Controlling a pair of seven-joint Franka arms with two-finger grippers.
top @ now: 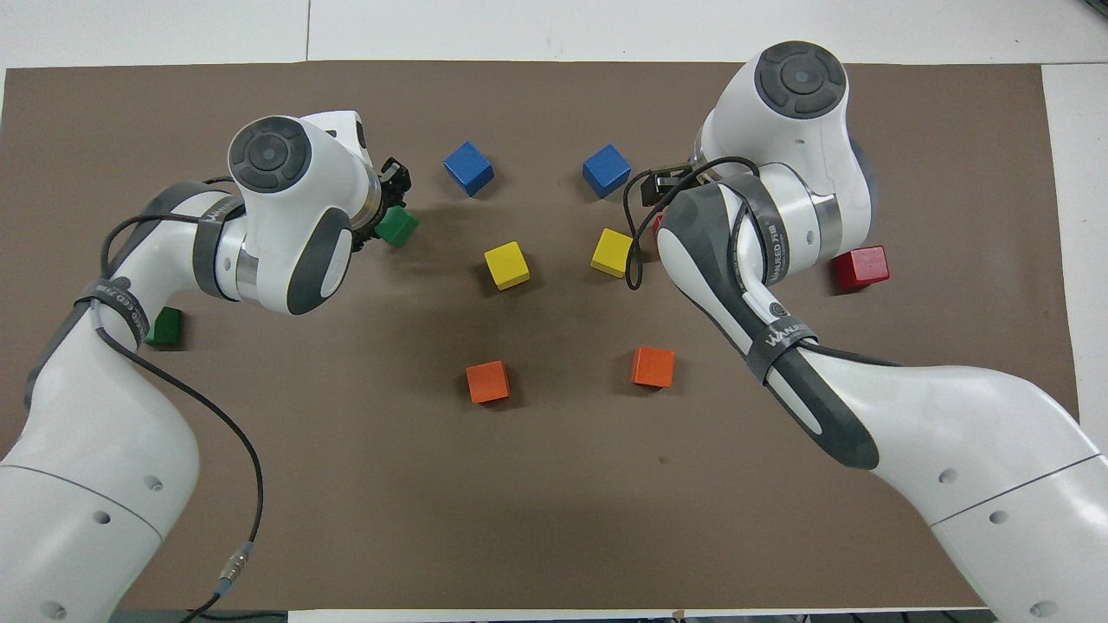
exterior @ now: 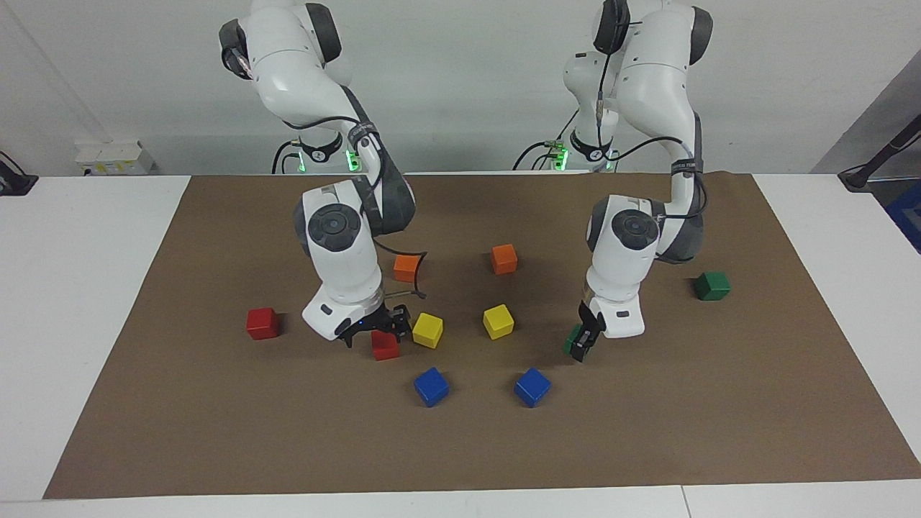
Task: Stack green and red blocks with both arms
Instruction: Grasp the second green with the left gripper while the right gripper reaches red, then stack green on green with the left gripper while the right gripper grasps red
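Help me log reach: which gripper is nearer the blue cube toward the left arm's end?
Left. The left gripper, shut on a green cube, sits close beside the blue cube; the right gripper is over a red cube.

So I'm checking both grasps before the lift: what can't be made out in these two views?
- Overhead view: the right arm covers most of the red block under the right gripper.
- Facing view: the left gripper hides much of its green block.
- Neither view shows whether that block has left the mat.
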